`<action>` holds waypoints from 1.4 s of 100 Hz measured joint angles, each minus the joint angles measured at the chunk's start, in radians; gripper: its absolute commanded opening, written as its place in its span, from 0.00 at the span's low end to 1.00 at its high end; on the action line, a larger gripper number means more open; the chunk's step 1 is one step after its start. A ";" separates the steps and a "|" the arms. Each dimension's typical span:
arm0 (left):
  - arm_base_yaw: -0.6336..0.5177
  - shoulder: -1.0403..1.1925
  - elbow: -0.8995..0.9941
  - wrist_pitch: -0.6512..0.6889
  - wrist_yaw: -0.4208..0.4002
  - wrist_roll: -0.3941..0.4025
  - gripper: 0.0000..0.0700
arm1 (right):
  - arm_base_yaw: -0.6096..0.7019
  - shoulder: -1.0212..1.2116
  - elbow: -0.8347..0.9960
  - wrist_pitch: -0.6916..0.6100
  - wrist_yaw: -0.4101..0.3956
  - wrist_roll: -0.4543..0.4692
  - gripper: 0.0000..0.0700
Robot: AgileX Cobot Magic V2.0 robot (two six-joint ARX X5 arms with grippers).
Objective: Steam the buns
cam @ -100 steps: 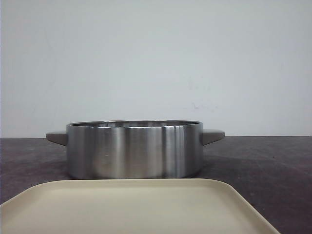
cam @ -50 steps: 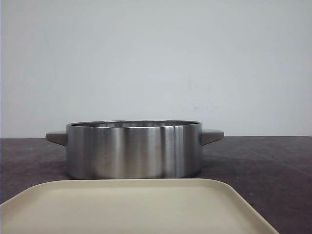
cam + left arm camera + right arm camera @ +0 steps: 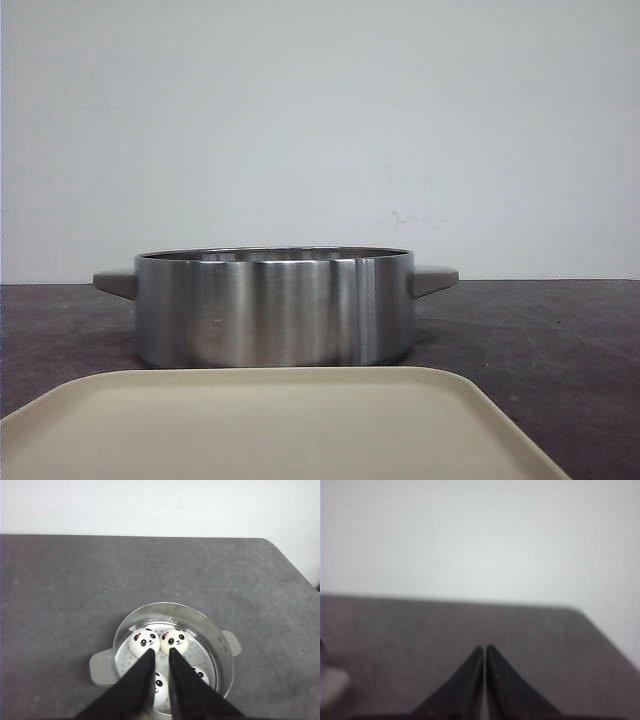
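Note:
Several white panda-faced buns lie inside a steel steamer pot in the left wrist view. Two buns show whole; two more are partly hidden behind the fingers. My left gripper hovers above the pot, open by a narrow gap with nothing between its fingers. My right gripper is shut and empty over bare grey table. In the front view the pot stands side-on, its inside hidden, and neither gripper shows.
A beige tray lies in front of the pot, nearest the front camera. The pot has a flat handle on each side. A blurred pale shape sits at the edge of the right wrist view. A white wall backs the table.

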 measured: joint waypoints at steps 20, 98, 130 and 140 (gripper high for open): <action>0.000 0.000 0.000 0.000 0.000 0.000 0.00 | -0.025 -0.092 -0.156 -0.006 -0.062 0.029 0.00; 0.000 -0.001 0.000 0.000 0.000 0.000 0.00 | -0.026 -0.127 -0.178 -0.127 -0.074 0.009 0.00; 0.000 -0.001 0.000 0.000 0.000 0.000 0.00 | -0.026 -0.127 -0.178 -0.127 -0.074 0.009 0.00; 0.000 -0.001 0.000 0.000 0.000 0.002 0.00 | -0.026 -0.127 -0.178 -0.127 -0.074 0.009 0.00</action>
